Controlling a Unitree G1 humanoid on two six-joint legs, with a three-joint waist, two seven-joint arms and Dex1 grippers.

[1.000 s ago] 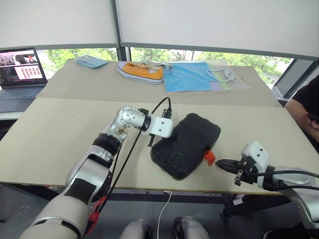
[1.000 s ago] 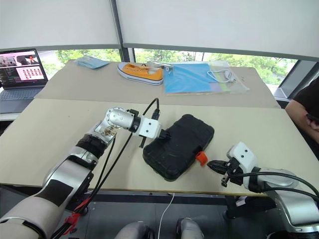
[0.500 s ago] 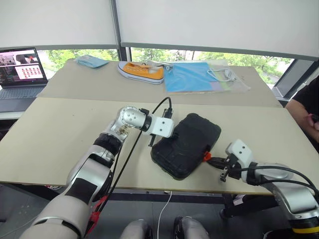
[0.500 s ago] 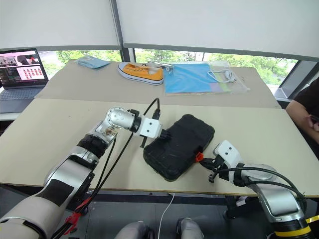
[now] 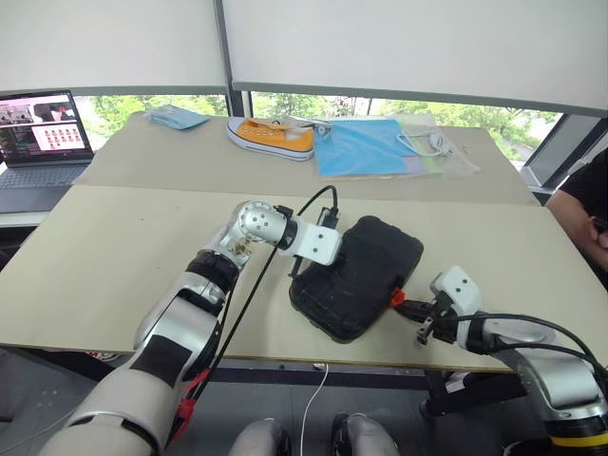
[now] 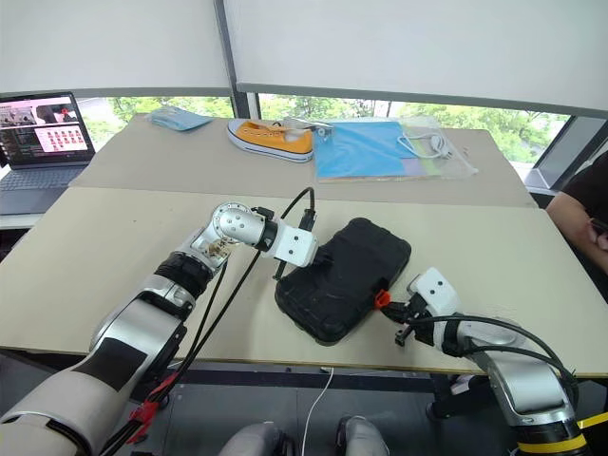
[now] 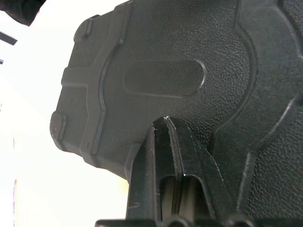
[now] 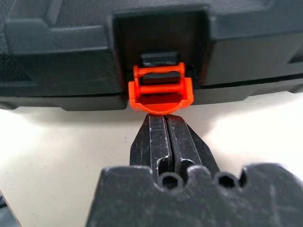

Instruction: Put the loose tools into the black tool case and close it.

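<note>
A: Case (image 5: pixel 358 276) shut and lying flat near the front edge of the beige table (image 5: pixel 114 247), set at a slant, its black textured lid facing up.

B: And the latch?

A: Orange latch (image 8: pixel 160 89) sits in a notch on the case's right-hand edge, its tab flipped outward over the tabletop. In the right wrist view the seam between the two shells runs level on either side of it.

B: Where are the arms?

A: Left gripper (image 7: pixel 163 124) reaches in from the left and rests on the lid, fingers pressed together with nothing between them. In its own wrist view the tips lie against the pebbled plastic just below a long oval recess.

B: The right one?

A: Right gripper (image 8: pixel 164 119) comes in low from the right, pointed straight at the latch. Its fingers are clenched too, empty, tips at the lower lip of the orange tab; whether they touch it or stop just short cannot be told.

B: What else is on view?

A: On the second table behind, an orange sneaker (image 5: pixel 270 136) with a white sole, a blue folder (image 5: pixel 366 146) under a clear plastic sleeve with a white cable (image 5: pixel 425 142) on it, and a small blue cloth (image 5: pixel 175 116). An open laptop (image 5: pixel 41 138) stands at far left, screen lit. A person's dark sleeve (image 5: pixel 589 204) shows at the right edge.
</note>
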